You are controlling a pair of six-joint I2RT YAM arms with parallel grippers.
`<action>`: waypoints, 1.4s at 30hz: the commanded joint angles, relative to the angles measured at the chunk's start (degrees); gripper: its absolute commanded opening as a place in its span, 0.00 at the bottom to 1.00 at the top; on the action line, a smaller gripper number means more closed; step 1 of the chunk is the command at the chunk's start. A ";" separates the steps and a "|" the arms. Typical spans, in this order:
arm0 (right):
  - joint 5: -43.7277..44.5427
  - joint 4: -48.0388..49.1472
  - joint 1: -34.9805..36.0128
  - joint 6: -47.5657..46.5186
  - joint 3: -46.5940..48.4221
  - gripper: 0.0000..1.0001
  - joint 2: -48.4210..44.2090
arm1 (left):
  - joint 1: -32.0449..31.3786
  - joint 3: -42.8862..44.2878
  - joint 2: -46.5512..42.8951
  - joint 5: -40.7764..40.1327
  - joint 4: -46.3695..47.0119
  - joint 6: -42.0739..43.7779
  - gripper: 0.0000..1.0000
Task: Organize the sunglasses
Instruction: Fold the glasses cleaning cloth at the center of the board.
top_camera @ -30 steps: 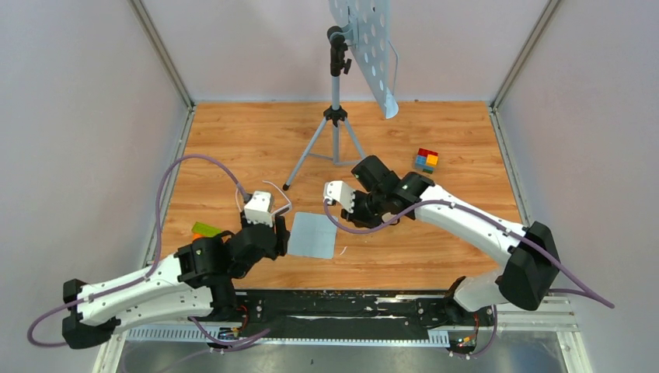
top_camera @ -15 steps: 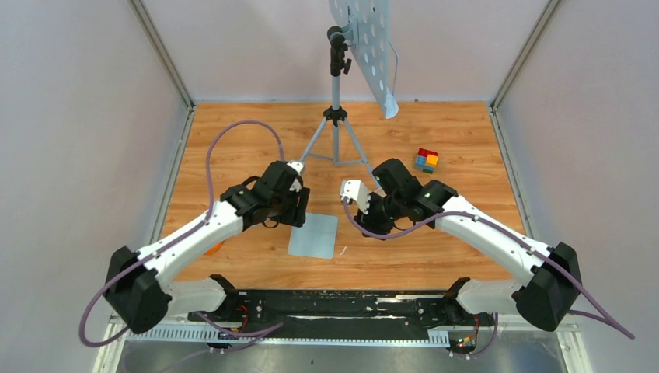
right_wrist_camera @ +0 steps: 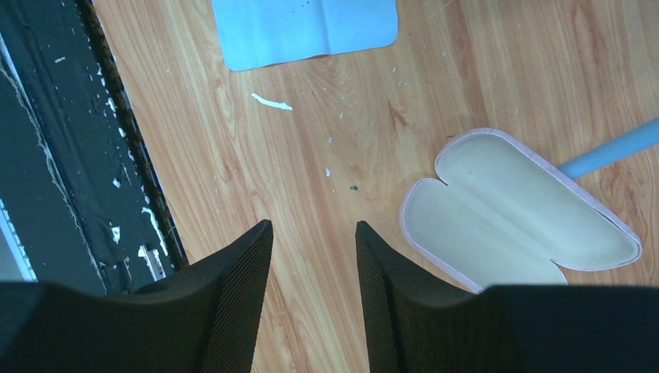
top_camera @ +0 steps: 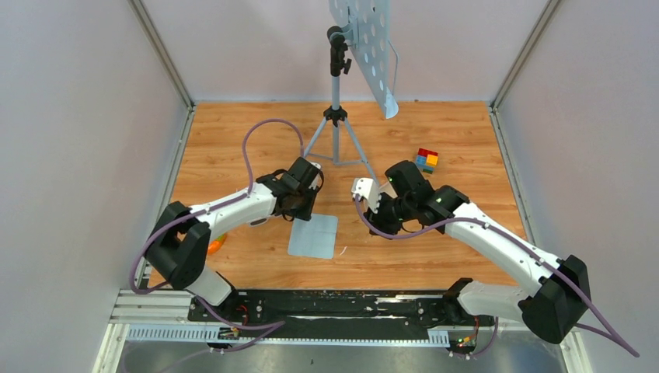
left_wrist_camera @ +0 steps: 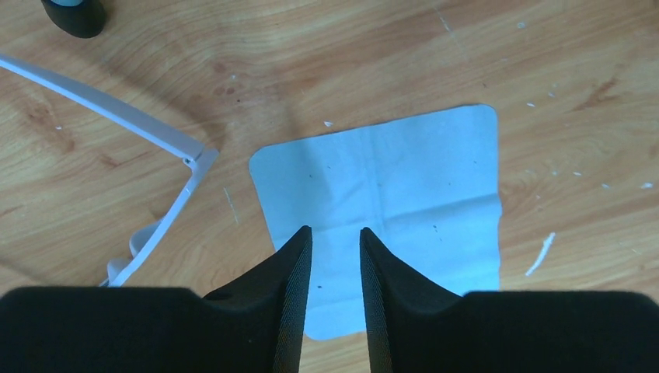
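Left gripper (left_wrist_camera: 335, 231): released, black fingers a narrow gap apart, nothing between them, poised over the far edge of the flat light blue-grey square cloth (left_wrist_camera: 404, 179).
Right gripper (right_wrist_camera: 314, 225): spread wider than the left, empty, above bare wood-grain tabletop (right_wrist_camera: 233, 163).
White plastic-framed sunglasses (left_wrist_camera: 197, 161): lying on the wood just beside the cloth's upper-left corner in the left wrist view, not touching it; one thin white arm stretched out toward the black tripod foot (left_wrist_camera: 74, 15); lenses hidden behind the finger block.
Cloth: spread flat with faint fold creases, between the two arms in the top view.
Pale pink oval case (right_wrist_camera: 513, 206): lying open, cream lining up, to the right of the right fingers, its far side against a grey tripod leg (right_wrist_camera: 614, 146).
White scrap (right_wrist_camera: 272, 102): on the wood near the cloth's edge.
Coloured block stack (top_camera: 426, 159): well apart, beyond the right arm.
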 commanded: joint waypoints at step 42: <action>-4.55 4.20 -1.77 1.61 -5.06 0.45 -1.88 | 5.94 -0.81 10.28 -5.31 6.08 -1.25 0.33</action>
